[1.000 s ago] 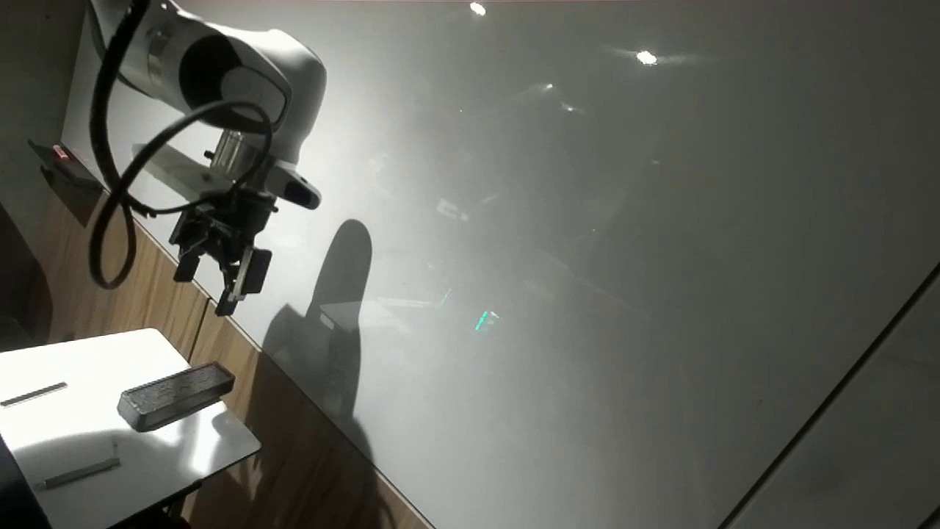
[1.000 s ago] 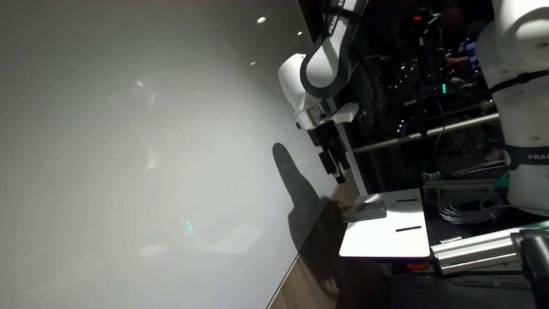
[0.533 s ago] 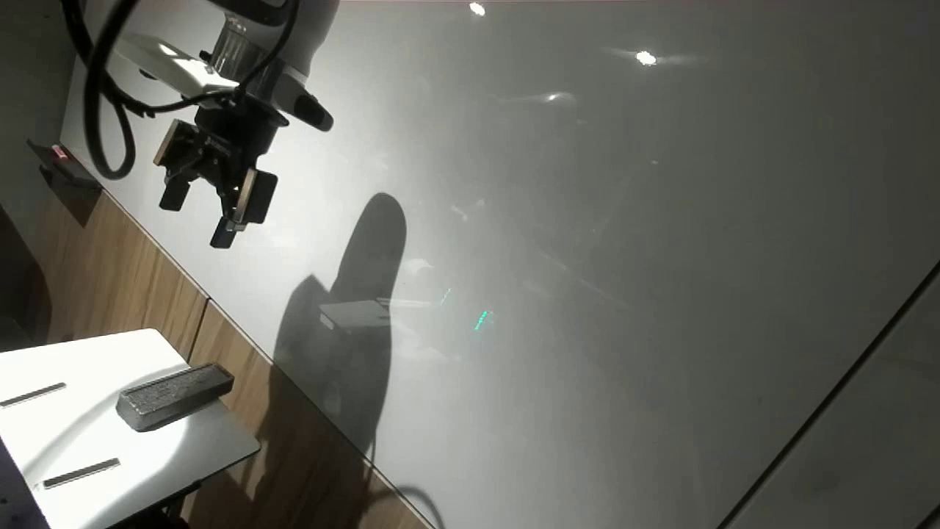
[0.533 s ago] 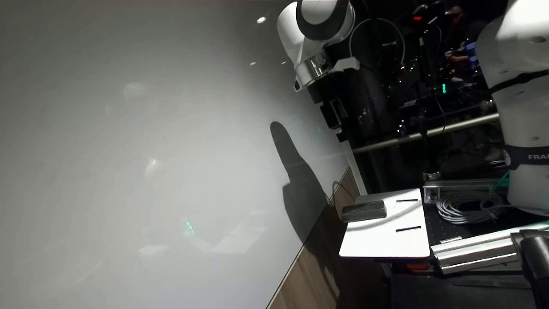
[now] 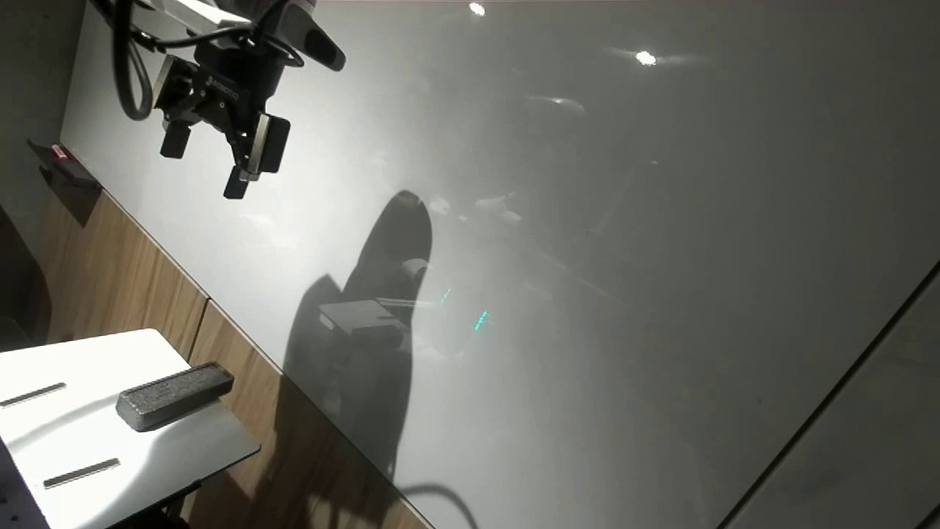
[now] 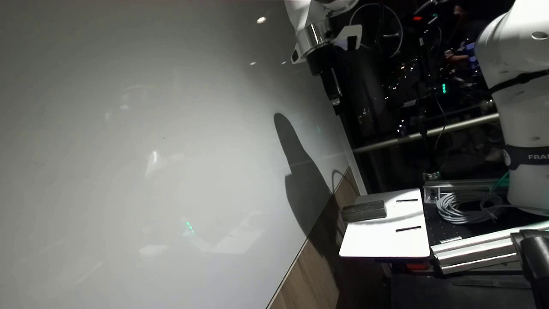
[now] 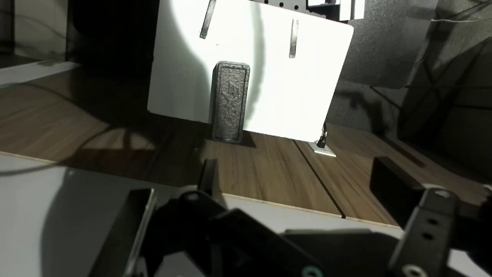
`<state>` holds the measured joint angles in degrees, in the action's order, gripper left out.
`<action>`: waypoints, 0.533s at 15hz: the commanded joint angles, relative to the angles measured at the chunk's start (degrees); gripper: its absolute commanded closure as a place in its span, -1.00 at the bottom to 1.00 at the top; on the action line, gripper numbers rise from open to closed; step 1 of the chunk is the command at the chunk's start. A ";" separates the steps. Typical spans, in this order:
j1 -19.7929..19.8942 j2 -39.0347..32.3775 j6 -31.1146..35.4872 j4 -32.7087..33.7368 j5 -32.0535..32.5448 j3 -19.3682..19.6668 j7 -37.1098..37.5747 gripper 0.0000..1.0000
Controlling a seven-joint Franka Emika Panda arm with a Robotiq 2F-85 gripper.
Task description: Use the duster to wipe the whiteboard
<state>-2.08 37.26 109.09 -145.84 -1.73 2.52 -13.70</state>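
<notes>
The duster (image 5: 175, 397), a dark grey oblong block, lies on the small white tabletop and juts past its edge; it also shows in an exterior view (image 6: 364, 210) and in the wrist view (image 7: 230, 102). The whiteboard (image 5: 624, 242) is the large glossy grey-white wall panel, also in an exterior view (image 6: 171, 128). No drawing on it can be made out, only light reflections and small green marks. My gripper (image 5: 205, 163) is open and empty, well above the duster and in front of the whiteboard; its spread fingers show in the wrist view (image 7: 301, 181).
The white tabletop (image 5: 95, 367) bears two thin dark bars. Wood panelling (image 5: 132, 272) runs below the whiteboard. A small dark tray (image 5: 70, 167) is fixed at the board's far corner. Coiled cable (image 6: 463, 208) and a metal rail (image 6: 476, 251) are near the robot base.
My gripper has risen away from the tabletop, and its fingers have stayed open. Its shadow on the whiteboard has shifted. The duster has not visibly moved.
</notes>
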 commanded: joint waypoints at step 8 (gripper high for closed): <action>-0.66 0.47 -0.95 -0.01 0.24 0.23 0.15 -1.00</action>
<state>-2.43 37.75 108.27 -145.96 -1.65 2.51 -13.72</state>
